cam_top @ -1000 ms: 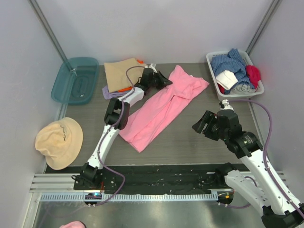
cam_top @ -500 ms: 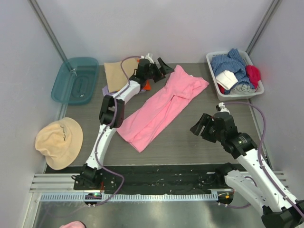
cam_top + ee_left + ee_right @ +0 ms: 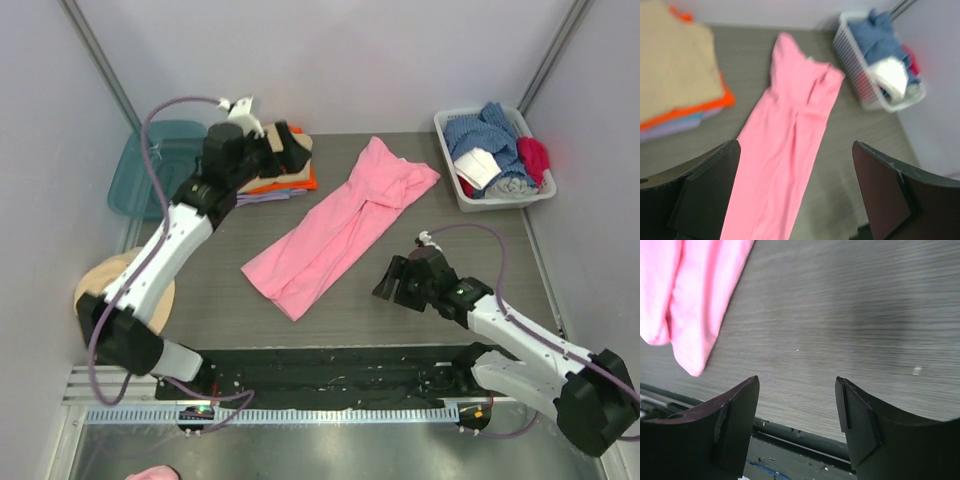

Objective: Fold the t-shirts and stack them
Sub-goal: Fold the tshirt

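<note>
A bright pink t-shirt (image 3: 340, 225), folded into a long strip, lies slantwise across the middle of the table; it also shows as the pink cloth (image 3: 790, 135) below the left fingers and as the pink end (image 3: 685, 300) at the right wrist view's upper left. A stack of folded t-shirts (image 3: 288, 178), tan over orange over lilac, sits at the back left, seen too as the stack (image 3: 675, 75). My left gripper (image 3: 285, 152) (image 3: 794, 147) hangs open above the stack's right side, empty. My right gripper (image 3: 388, 285) (image 3: 796, 382) is open and low over bare table, right of the pink shirt's near end.
A teal bin (image 3: 160, 170) stands at the back left. A round tan hat (image 3: 105, 300) lies at the front left, partly behind the left arm. A white basket (image 3: 452, 170) of mixed clothes is at the back right, also seen as the basket (image 3: 855, 75). A black rail (image 3: 800, 432) runs along the table's near edge.
My left gripper opened, rose and swung back left from the pink shirt's upper edge to over the stack. My right gripper slid left and lower toward the shirt's near end.
</note>
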Controlling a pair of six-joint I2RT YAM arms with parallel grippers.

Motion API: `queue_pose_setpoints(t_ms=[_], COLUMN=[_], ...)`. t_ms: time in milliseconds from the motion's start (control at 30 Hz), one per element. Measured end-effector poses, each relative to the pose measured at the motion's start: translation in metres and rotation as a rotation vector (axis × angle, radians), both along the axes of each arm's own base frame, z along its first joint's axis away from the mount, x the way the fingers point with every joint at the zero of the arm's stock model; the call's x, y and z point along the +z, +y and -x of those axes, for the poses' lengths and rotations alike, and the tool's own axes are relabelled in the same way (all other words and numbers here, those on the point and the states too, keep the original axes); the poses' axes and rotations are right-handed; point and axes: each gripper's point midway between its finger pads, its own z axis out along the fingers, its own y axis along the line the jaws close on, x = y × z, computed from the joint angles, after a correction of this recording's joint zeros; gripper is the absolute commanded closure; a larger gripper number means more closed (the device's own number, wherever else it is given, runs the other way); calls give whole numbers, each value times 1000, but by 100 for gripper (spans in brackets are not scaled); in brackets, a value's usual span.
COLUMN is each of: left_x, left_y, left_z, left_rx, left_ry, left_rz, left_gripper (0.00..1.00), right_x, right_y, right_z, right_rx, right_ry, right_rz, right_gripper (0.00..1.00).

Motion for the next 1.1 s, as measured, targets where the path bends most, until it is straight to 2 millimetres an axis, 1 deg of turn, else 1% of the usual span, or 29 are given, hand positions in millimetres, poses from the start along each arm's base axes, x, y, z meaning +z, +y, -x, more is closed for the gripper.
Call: queue_pose_setpoints(t_ms=[33, 67, 133, 167, 200, 267, 333, 367, 433, 567, 767, 867, 1100], left_x=[-8, -22, -58, -76, -102, -141, -161, -165, -161, -140, -133, -133, -135], left_y=[11, 22, 39, 44, 53, 68, 80, 84, 90, 96, 102, 104, 106], left_z=[17, 34, 61, 70, 82, 103, 121, 128, 138, 146, 154, 158, 163], left_rx=[20, 36, 57, 64, 74, 92, 102, 105, 112, 124, 133, 133, 132], left_ry=[5, 26, 93, 128, 184, 281, 338, 351, 344, 287, 272, 276, 284], left_rz=[-25, -56, -116, -144, -183, -246, -284, -294, -293, -267, -265, -269, -274], left_gripper=[0, 0, 0, 0, 0, 0, 0, 0, 0, 0, 0, 0, 0], right_x=[-3, -7, -15, -19, -21, -24, -27, -29, -34, -39, -37, -37, -35], right_y=[8, 16, 30, 37, 44, 59, 71, 76, 90, 115, 147, 159, 178], right_z=[0, 2, 7, 7, 7, 5, 3, 1, 0, 1, -5, -10, -25], right_rx=[16, 34, 70, 77, 85, 80, 69, 58, 39, -5, -79, -116, -192], right_ry=[-3, 2, 15, 18, 16, 6, -7, -15, -26, -53, -85, -93, -98], right_rz=[7, 19, 50, 62, 69, 73, 68, 68, 67, 51, 0, -30, -94], right_gripper=[30, 30, 30, 30, 30, 30, 31, 30, 31, 30, 30, 30, 30])
